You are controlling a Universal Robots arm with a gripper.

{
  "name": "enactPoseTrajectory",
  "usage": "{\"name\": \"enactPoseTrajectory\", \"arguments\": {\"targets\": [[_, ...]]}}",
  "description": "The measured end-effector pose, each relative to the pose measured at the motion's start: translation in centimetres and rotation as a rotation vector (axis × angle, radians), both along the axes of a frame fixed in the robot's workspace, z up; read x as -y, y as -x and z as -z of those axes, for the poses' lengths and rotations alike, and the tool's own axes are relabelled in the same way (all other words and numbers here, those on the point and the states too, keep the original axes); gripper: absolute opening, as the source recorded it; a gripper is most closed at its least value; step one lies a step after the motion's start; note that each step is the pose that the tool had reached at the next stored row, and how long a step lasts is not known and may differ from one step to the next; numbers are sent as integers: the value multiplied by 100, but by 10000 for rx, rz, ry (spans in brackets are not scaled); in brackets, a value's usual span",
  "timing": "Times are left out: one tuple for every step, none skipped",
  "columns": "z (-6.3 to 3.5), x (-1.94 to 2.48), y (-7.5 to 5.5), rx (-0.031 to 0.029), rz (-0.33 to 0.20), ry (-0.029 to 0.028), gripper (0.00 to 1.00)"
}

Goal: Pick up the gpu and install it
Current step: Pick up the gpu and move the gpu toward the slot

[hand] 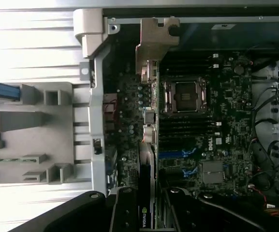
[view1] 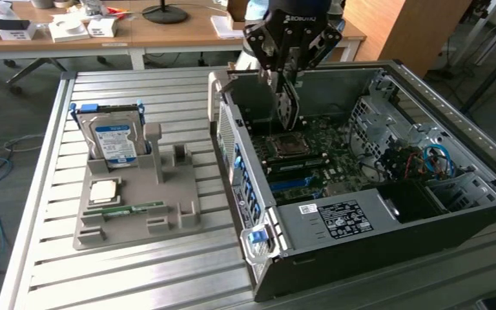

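Observation:
The gpu [view1: 288, 108] hangs upright on its edge over the open computer case [view1: 454, 213], its lower edge above the motherboard [view1: 325, 161] near the CPU socket [view1: 287, 145]. My gripper [view1: 284, 77] is shut on the card's top edge. In the wrist view the gpu [hand: 147, 164] appears edge-on with an NVIDIA mark, running from my gripper [hand: 149, 215] toward the case's rear wall, next to the CPU socket [hand: 185, 96]. Whether the card touches the board I cannot tell.
A grey parts tray [view1: 179, 213] lies on the slatted metal table [view1: 144, 278] at the exterior view's left of the case. It holds the blue-labelled hard drive [view1: 114, 139], a CPU chip [view1: 103, 190] and a green RAM stick [view1: 127, 210]. Cables [view1: 433, 158] sit in the case.

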State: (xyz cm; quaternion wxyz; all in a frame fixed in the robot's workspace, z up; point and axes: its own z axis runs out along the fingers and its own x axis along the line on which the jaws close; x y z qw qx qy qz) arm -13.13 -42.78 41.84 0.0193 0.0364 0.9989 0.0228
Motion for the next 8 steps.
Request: {"name": "enactPoseTrajectory", "arguments": {"targets": [[0,0,-38,0,0,0,26],[0,0,-79,0,1,0,26],[0,0,-116,0,-1,0,26],[0,0,-152,0,0,0,26],[0,0,-186,1,0,-1,26],[1,0,-220,1,1,-1,26],[1,0,-254,1,1,-1,26],[1,0,-285,1,-1,-1,26]]}}
